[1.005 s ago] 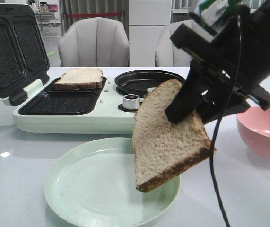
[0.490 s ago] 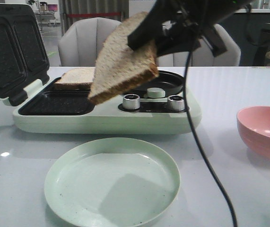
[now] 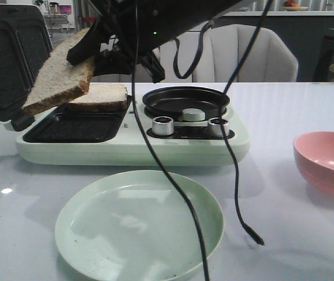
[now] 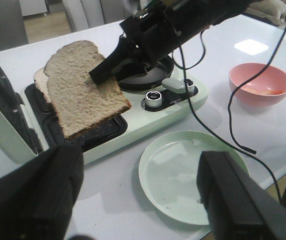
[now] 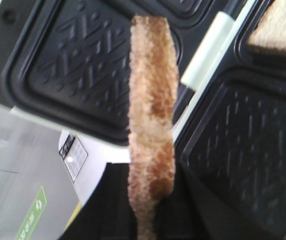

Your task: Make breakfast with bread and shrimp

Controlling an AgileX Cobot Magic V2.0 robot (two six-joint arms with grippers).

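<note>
Half a second ago the held bread slice hung over the middle of the machine, in front of the round pan; now it has travelled left and sits above the near empty tray, and the arm's black cable has swung down across the plate.

Nearest the camera, the pale green plate (image 3: 138, 225) lies bare on the table (image 3: 307, 234), with the pink bowl (image 3: 326, 161) well apart on the right. Behind the plate stands the sandwich maker (image 3: 131, 140), lid raised at the left. Its near tray (image 3: 73, 127) is empty.

The right end effector (image 3: 88, 50) is clamped on the held bread slice (image 3: 58, 76), pinching its upper part; the wrist view shows the slice (image 5: 152, 125) edge-on between the two dark fingers. The slice is tilted, long axis running from the upper right down to the lower left, its dark crust edge lowest and pointing toward the open lid.

Farther back, the second bread slice (image 3: 99, 97) lies flat in the far tray, just behind the held one. Right of it sits the round black pan (image 3: 185, 100).

The left end effector (image 4: 137, 200) is spread wide, holding nothing.
</note>
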